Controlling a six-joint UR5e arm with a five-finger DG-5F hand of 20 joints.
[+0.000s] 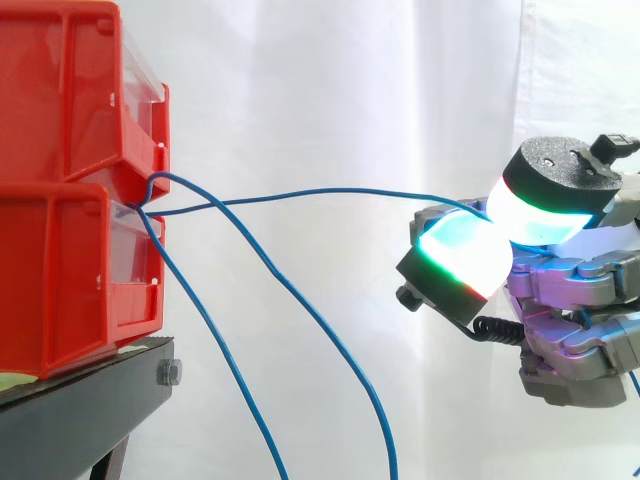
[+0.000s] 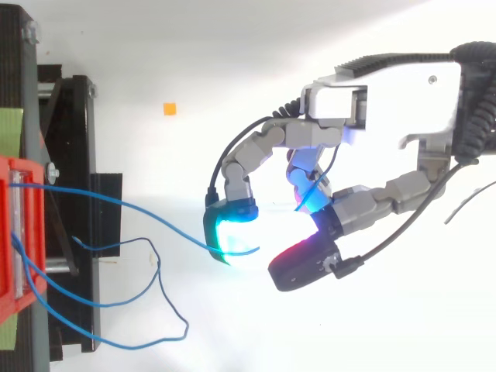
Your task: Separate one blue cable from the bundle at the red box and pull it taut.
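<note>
Two stacked red bins [image 1: 60, 100] stand at the left on a black stand [image 1: 80, 400]. Several thin blue cables leave the gap between the bins. One blue cable [image 1: 330, 191] runs almost level to the right, in a slight arc, into my hand [image 1: 570, 300]. The hand is shut on it, the cable pinched between two glowing fingertips [image 1: 460, 255]. From above, the same cable [image 2: 124, 203] leads from the red bin [image 2: 37, 232] to the cyan fingertip [image 2: 232, 232] of the hand [image 2: 364, 101]. Its long end runs on past the pads, between the fingers, and hangs below the hand.
Two other blue cables [image 1: 300, 298] hang slack from the bins and drop below the side view; from above they lie in loose loops [image 2: 159, 271] beside the stand [image 2: 74, 155]. A small orange square [image 2: 170, 108] marks the white floor. A white curtain hangs behind.
</note>
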